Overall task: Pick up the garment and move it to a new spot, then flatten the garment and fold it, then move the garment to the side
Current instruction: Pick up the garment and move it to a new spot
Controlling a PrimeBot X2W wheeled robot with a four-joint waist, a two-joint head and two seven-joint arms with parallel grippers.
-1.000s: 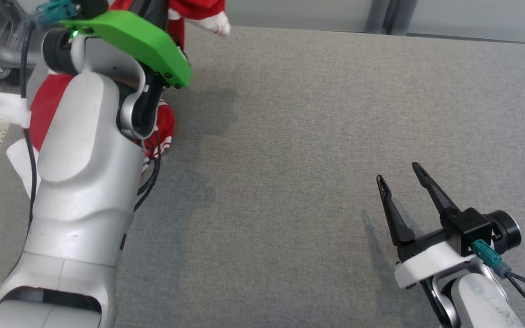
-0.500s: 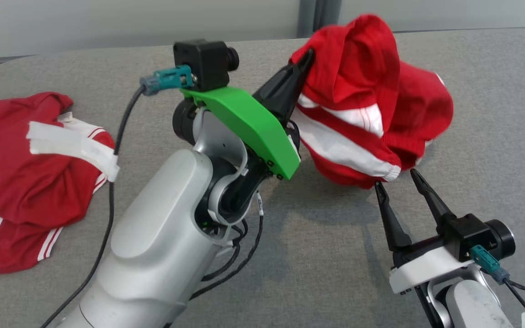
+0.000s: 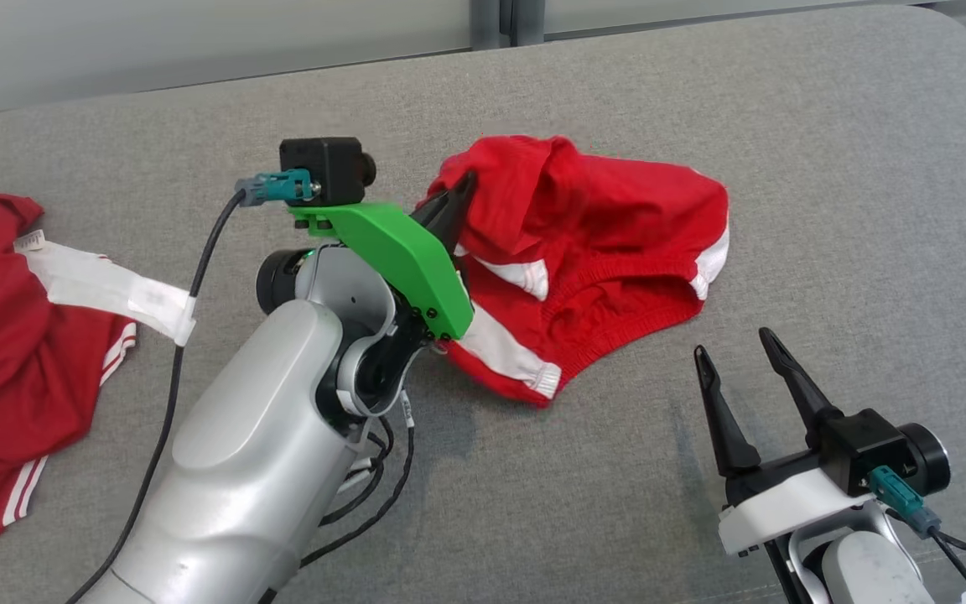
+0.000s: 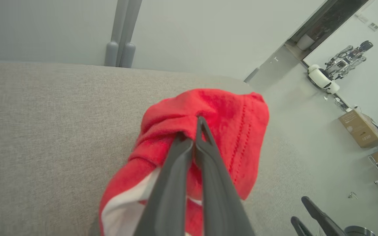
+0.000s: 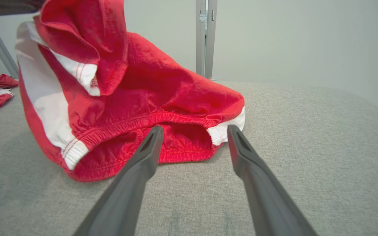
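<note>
While the left claw (image 3: 468,178) pinches one fold, the garment (image 3: 617,226) lies rightward

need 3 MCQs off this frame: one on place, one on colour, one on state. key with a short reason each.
1. Where on the grey fabric surface does the loose red garment with white stripes, the one not gripped, lie?
A) at the robot's far left
B) at the robot's far right
C) dead centre

2. What colour is the plastic bracket on the left wrist?
A) blue
B) green
C) yellow

3. What is the left pincer doing?
A) standing open above the cloth
B) shut on nothing
C) shut on the red elastic-waisted shorts with white stripes

Key:
1 A: the head view has it at the left edge.
2 B: it is bright green, just under the wrist camera.
3 C: the left wrist view shows the fingers pressed together with red cloth bunched round their tips.
</note>
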